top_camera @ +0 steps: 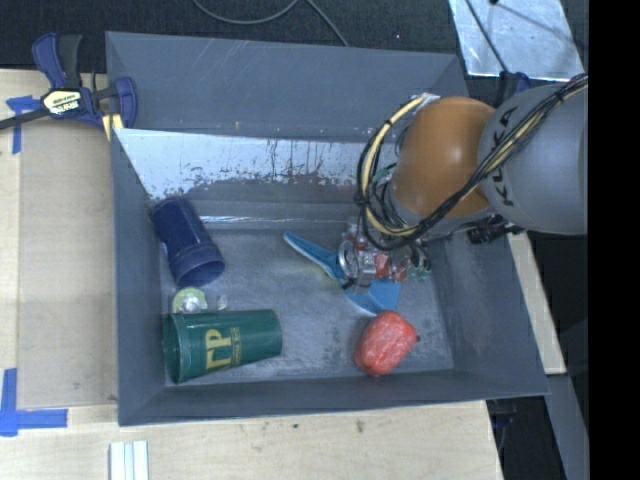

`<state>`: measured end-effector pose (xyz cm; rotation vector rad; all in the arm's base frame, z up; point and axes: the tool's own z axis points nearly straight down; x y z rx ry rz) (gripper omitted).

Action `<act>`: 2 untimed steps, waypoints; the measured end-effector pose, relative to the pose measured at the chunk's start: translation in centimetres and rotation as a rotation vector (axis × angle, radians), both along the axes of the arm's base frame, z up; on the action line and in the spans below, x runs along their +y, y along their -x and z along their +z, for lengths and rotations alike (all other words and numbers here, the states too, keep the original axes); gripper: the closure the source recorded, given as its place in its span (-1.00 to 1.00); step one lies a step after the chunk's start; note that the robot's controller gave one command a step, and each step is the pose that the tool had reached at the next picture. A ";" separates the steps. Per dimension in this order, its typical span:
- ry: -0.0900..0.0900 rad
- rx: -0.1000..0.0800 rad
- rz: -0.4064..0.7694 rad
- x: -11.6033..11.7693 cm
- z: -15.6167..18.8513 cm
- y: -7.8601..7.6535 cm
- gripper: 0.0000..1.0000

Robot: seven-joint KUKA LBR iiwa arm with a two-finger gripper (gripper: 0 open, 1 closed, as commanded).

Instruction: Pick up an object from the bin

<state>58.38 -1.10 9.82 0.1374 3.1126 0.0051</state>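
**Gripper's on top of the blue blade thing, so go easy on the lift**

Cam view: your gripper hangs right of centre in the bin, over a light blue blade-shaped piece that pokes out to its left and underneath. Can't tell if it's open or closed, tbh. Imo grab the blade's middle w/ a firm grip, lift straight up, and stay clear of the red lump just below.

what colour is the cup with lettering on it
The cup is dark green, seen in the camera view.
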 end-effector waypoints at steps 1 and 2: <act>0.000 0.000 -0.001 0.0 0.0 0.0 1.00; 0.000 -0.004 0.002 0.5 11.3 -0.6 1.00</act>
